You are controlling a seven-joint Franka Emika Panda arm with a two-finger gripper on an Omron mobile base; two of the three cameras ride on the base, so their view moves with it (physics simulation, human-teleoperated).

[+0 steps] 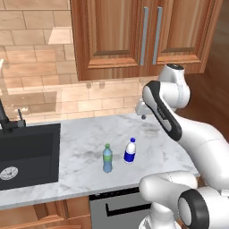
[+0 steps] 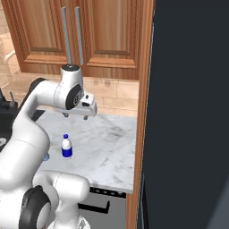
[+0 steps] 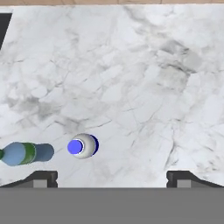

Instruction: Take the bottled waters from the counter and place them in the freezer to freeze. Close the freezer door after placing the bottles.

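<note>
On the marble counter, near its front edge, you have both bottled waters standing upright and close together without touching; the pale blue bottle with the green cap is on the sink side, and the clear bottle with the dark blue label stands just beside it, toward the freezer; in the right base view the clear bottle stands in plain sight on the marble, while the robot's own arm covers nearly all of the pale blue one; from the hand view you look straight down on them: the clear bottle shows its blue cap top, and the pale blue bottle lies at the lower left of that picture, with the veined counter around them; your gripper hangs above the counter, off to the freezer side of the bottles, well apart from both; its fingertips stand spread wide at the bottom of the hand view with nothing between them; you can see the same hand over the marble in the right base view; to the left of the bottles sits the black inset sink with its dark tap; above the counter hang the brown wooden cabinets with grey bar handles; under the counter edge shows the grey dishwasher front; at the right of the right base view stands the tall dark slate-grey freezer door, flat toward you
</note>
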